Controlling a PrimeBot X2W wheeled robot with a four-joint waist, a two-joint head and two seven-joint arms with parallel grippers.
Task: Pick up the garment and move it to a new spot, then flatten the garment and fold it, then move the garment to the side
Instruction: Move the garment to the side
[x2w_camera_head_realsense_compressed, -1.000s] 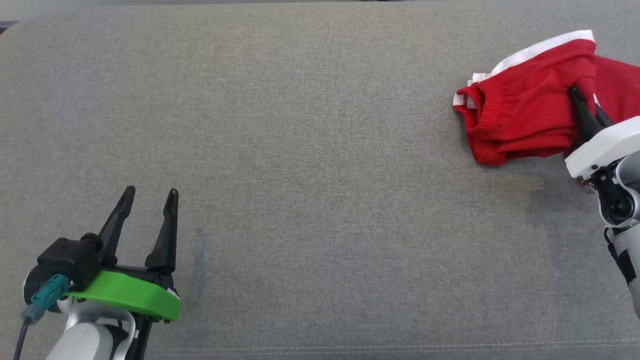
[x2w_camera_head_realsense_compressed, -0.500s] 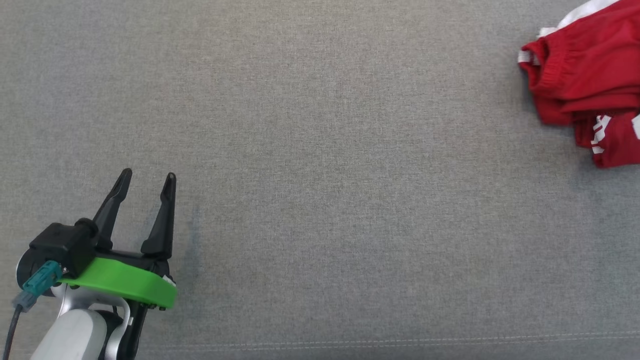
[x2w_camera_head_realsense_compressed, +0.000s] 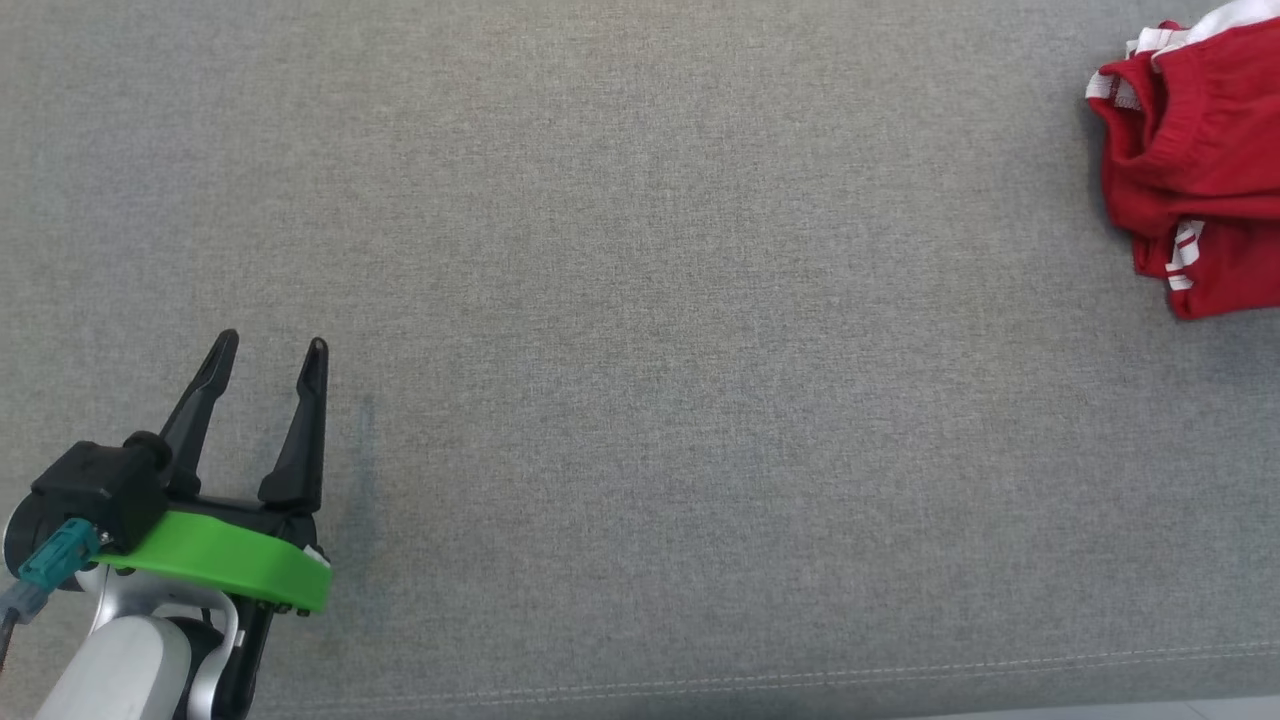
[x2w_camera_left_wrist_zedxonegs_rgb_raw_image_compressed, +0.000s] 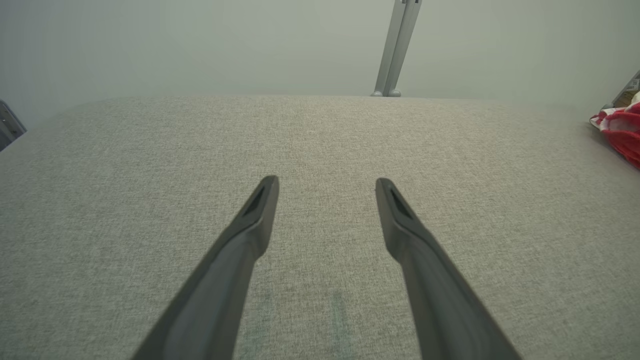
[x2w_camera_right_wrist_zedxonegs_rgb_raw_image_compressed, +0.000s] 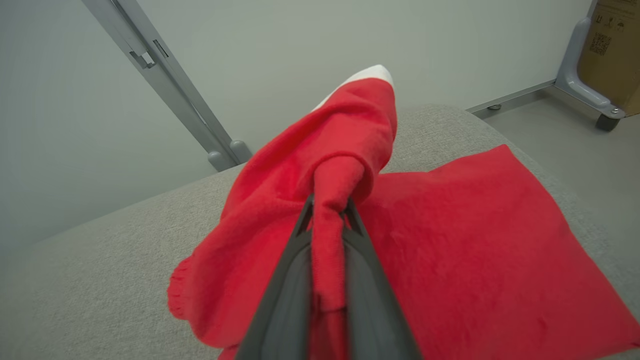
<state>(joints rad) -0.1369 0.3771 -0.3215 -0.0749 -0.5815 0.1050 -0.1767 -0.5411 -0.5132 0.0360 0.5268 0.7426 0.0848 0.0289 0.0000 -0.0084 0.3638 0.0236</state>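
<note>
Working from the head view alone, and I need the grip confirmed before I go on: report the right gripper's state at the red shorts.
Observer: In the right wrist view, the right gripper is shut on a bunched fold of the red shorts, which is pinched between its two fingers.
Operator: Describe how the rest of the fabric lies.
Observer: One red panel lies flat on the grey cushion, to the right of the fingers in that view.
Operator: Name anything near that end of the cushion.
Observer: A cardboard box stands on the floor past the cushion's corner, behind a grey frame foot.
</note>
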